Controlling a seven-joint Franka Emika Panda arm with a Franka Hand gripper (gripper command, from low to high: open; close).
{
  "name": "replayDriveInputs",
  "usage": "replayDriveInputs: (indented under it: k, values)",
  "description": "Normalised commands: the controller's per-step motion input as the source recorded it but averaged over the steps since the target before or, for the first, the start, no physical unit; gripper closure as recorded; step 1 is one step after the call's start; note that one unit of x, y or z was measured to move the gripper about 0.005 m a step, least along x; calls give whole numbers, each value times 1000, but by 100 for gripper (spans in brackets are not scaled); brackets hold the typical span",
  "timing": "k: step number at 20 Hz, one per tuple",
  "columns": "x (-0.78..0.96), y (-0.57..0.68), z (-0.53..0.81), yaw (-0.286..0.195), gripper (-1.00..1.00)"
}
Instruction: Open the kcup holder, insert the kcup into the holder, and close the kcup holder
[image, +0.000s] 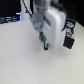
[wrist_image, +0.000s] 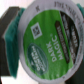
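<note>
Gripper (image: 44, 42): clamped on kcup (wrist_image: 47, 37), lid facing wrist; kcup holder (image: 69, 39) lies toward exterior view's right

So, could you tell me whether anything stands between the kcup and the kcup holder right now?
The white gripper housing does. The gripper holds the kcup above the white table, and the stretch between it and the black kcup holder on the exterior view's right is filled by that housing. Whether the holder is open is unclear.

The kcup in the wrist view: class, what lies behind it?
Behind the kcup, dark gripper fingers show at one side and pale surface at the corners. The rest is covered by its lid.
</note>
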Motion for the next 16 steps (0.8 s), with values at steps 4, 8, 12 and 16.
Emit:
replayDriveInputs:
  k: [4, 8, 12, 16]
  values:
    - [-73, 484, 553, 83, 100]
    - [-116, 493, 478, 72, 100]
    - [-92, 515, 448, 56, 100]
    - [-3, 546, 384, 43, 100]
